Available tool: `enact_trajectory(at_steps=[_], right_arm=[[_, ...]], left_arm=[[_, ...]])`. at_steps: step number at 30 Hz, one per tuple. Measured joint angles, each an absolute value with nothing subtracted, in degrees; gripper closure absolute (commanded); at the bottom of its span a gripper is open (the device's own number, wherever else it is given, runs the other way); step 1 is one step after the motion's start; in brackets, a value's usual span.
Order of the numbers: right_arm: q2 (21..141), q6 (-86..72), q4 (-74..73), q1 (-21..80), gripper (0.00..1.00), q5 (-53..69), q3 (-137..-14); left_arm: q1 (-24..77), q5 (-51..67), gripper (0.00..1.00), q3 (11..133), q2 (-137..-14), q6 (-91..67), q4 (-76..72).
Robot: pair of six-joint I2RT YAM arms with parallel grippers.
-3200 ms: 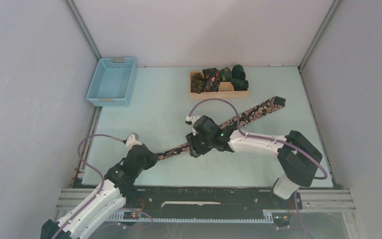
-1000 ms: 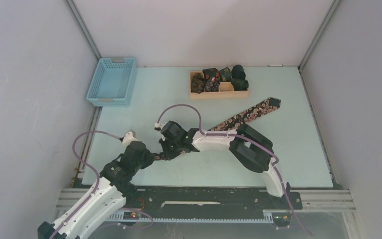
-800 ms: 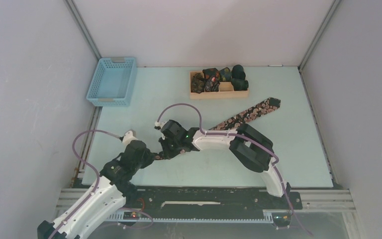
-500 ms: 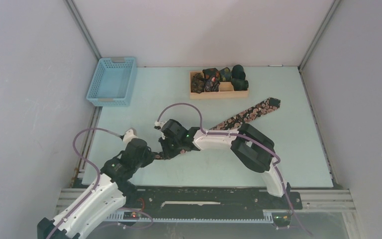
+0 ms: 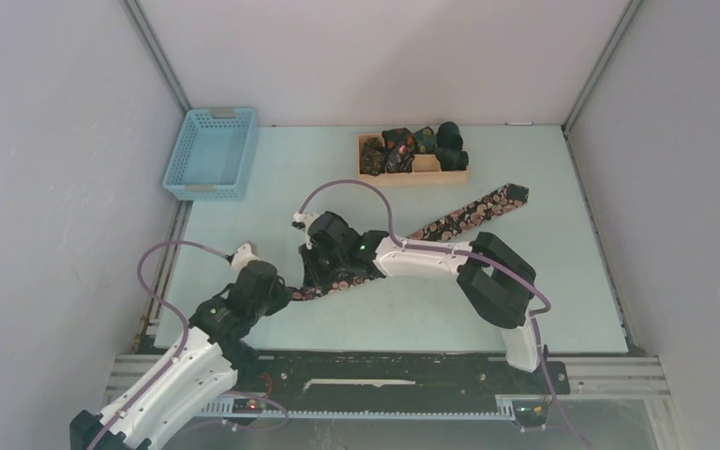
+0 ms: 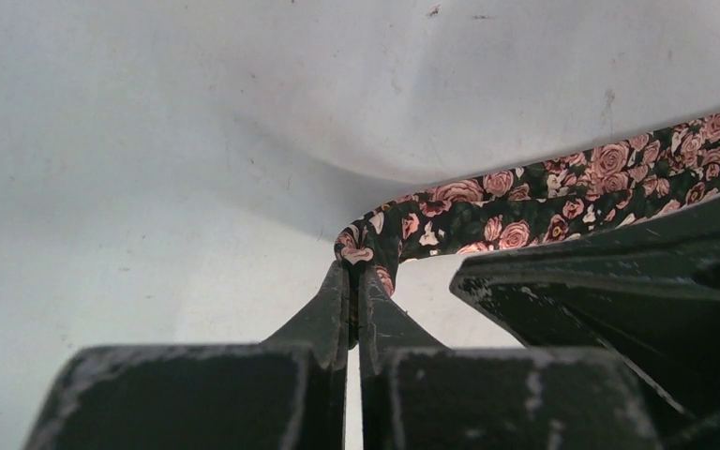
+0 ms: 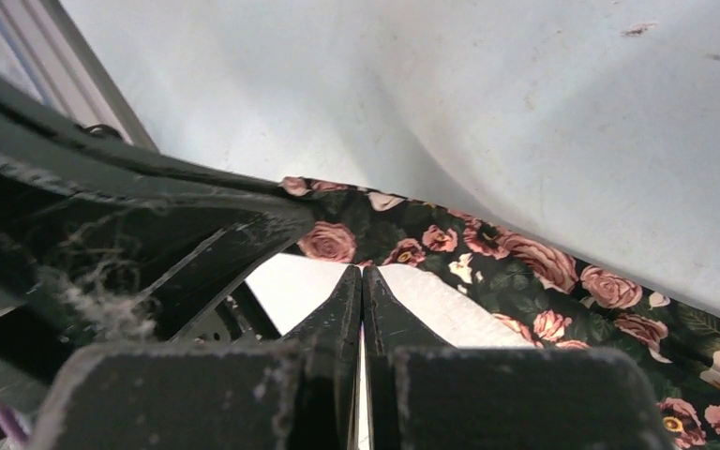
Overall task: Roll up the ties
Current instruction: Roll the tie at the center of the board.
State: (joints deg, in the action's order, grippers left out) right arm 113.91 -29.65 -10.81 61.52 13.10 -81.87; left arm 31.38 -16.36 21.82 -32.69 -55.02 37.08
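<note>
A long dark tie (image 5: 459, 216) with pink roses lies slanted across the table, its wide end at the far right. Its narrow end (image 6: 361, 246) is pinched in my left gripper (image 5: 284, 293), whose jaws are shut on it (image 6: 354, 272). From there the tie (image 6: 562, 192) slopes down to the table to the right. My right gripper (image 5: 323, 274) sits close by, over the same stretch of tie. Its jaws are shut, and the tips (image 7: 363, 270) meet the tie's (image 7: 525, 267) near edge; no fabric shows between them.
A wooden tray (image 5: 431, 176) at the back holds several small dark rolled ties (image 5: 398, 145). A blue basket (image 5: 211, 155) stands at the back left corner. The two gripper heads are almost touching near the table's front left.
The right gripper travelled left along the tie toward the left gripper, then shifted slightly back and right. The tie's wide end crept a little nearer. The left gripper kept its hold.
</note>
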Motion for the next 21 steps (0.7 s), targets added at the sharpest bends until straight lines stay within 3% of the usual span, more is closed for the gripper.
enact_trajectory(at_steps=[21], right_arm=[[123.5,-30.4,-10.5,61.7,1.00,14.0,-85.1]], left_arm=[[31.4,-16.1,1.00,21.8,-32.1,-55.0,37.5]])
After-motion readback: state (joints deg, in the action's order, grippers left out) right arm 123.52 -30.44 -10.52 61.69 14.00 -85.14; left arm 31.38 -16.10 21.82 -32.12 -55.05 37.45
